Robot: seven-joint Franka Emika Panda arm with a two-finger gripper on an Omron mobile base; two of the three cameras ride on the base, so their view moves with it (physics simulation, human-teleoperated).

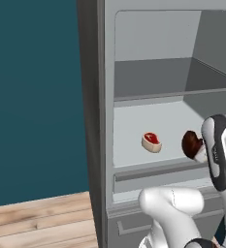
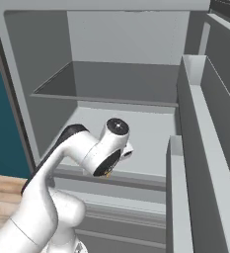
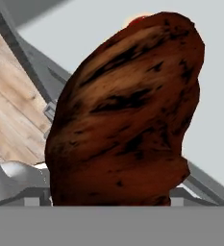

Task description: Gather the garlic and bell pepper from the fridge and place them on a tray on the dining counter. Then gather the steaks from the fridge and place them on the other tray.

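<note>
One steak sits on the fridge [image 1: 97, 121] shelf [image 1: 134, 145]: the raw red steak [image 1: 152, 142] near the middle; the dark brown steak [image 3: 128, 115] is up off the shelf at my gripper, right against my hand camera. I cannot tell whether my fingers grip it.

I see flat, even, shadowless rendered light; the fridge [image 1: 148, 87] interior reads soft grey, and the dark brown steak [image 3: 128, 115] looks coarse up close.
</note>
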